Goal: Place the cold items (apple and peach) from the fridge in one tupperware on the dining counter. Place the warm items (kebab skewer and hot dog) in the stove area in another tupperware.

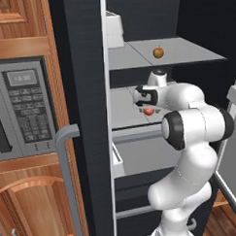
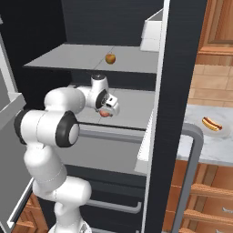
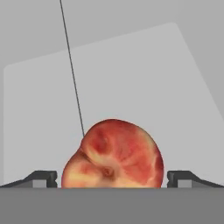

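The fridge [image 1: 85, 92] stands open. On its upper grey shelf sits the small orange-red apple [image 1: 158, 52] [image 2: 110, 58]. The red-yellow peach [image 1: 149, 111] [image 2: 105, 113] [image 3: 113, 155] lies on the middle shelf [image 1: 124, 107]. My gripper [image 1: 149, 108] [image 2: 106, 110] [image 3: 112, 179] reaches into the fridge and points down over the peach. It is open, and in the hand view the fingertips [image 3: 43, 178] stand on either side of the peach with a thin gap on each side. A hot dog [image 2: 212, 123] lies on a plate on the pale counter at the right.
A silver-black microwave [image 1: 22, 109] is set into the wooden cabinets at the left. The fridge door's grey handle [image 1: 67, 180] [image 2: 193, 173] juts out near the arm. A white bin [image 1: 113, 30] [image 2: 152, 32] hangs on the door. Drawers lie below the middle shelf.
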